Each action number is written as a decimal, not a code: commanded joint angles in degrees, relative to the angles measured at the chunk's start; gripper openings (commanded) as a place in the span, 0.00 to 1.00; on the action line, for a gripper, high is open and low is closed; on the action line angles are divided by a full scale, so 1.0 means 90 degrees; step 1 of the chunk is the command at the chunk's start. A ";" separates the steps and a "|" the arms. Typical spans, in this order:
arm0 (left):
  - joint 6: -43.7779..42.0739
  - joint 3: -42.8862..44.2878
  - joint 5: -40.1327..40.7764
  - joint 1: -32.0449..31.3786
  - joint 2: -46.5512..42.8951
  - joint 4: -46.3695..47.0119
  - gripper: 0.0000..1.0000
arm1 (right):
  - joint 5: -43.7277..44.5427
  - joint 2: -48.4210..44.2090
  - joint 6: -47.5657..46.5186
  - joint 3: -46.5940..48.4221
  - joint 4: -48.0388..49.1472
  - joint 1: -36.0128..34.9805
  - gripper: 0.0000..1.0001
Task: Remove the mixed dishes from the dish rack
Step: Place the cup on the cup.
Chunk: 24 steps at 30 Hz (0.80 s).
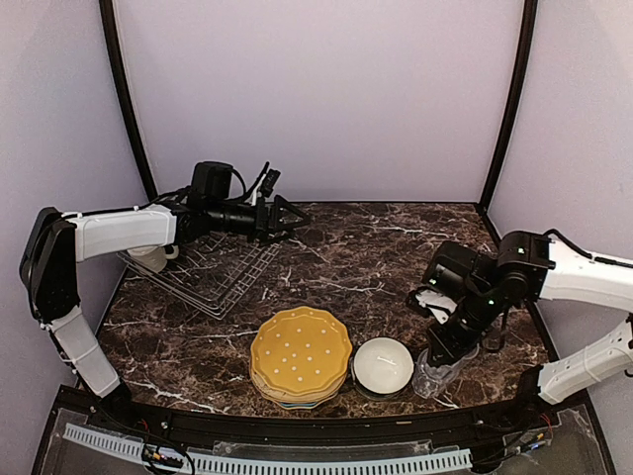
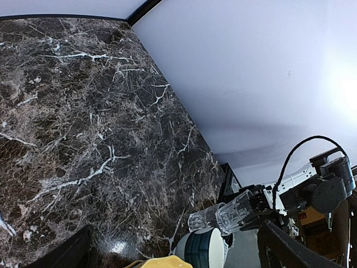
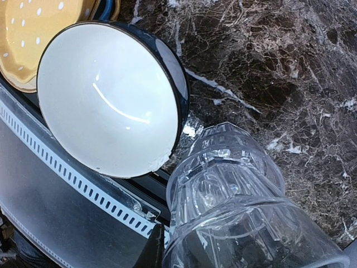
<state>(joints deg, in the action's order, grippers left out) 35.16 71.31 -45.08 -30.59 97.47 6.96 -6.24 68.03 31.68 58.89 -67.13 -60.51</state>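
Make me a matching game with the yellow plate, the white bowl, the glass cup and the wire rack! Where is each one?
1 yellow plate
2 white bowl
3 glass tumbler
4 dish rack

A held in the right gripper
B on top of the plate stack
C beneath the left arm
D between the stack and the tumbler

Pairs: 1-B, 2-D, 3-A, 4-C

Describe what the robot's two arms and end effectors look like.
The left arm and right arm have smooth white links joined by bulky black joints. The left end effector and right end effector are black, as are the wrists. Thin black cables loop above the left wrist.
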 commanded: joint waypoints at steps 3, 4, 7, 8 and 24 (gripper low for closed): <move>-0.0088 0.0182 -0.0006 0.0000 -0.0146 -0.0095 0.99 | 0.0010 0.0128 -0.0036 -0.0120 0.0291 -0.0092 0.17; -0.0088 0.0182 -0.0008 0.0000 -0.0146 -0.0091 0.99 | 0.0007 0.0139 -0.0038 -0.0116 0.0300 -0.0110 0.18; -0.0095 0.0196 0.0000 0.0000 -0.0151 -0.0115 0.99 | 0.0024 0.0151 -0.0029 -0.0106 0.0314 -0.0114 0.23; -0.0109 0.0213 0.0000 0.0000 -0.0154 -0.0130 0.99 | 0.0049 0.0139 -0.0023 -0.0099 0.0311 -0.0125 0.24; -0.0574 0.0357 0.0377 0.0009 -0.0316 -0.0620 0.99 | 0.0343 -0.0353 0.0132 0.0110 0.0349 -0.0123 0.37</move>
<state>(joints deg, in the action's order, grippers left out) 32.95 72.97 -43.59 -30.59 97.47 4.16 -5.41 66.83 32.08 58.50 -64.69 -61.14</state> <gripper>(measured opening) 0.989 0.360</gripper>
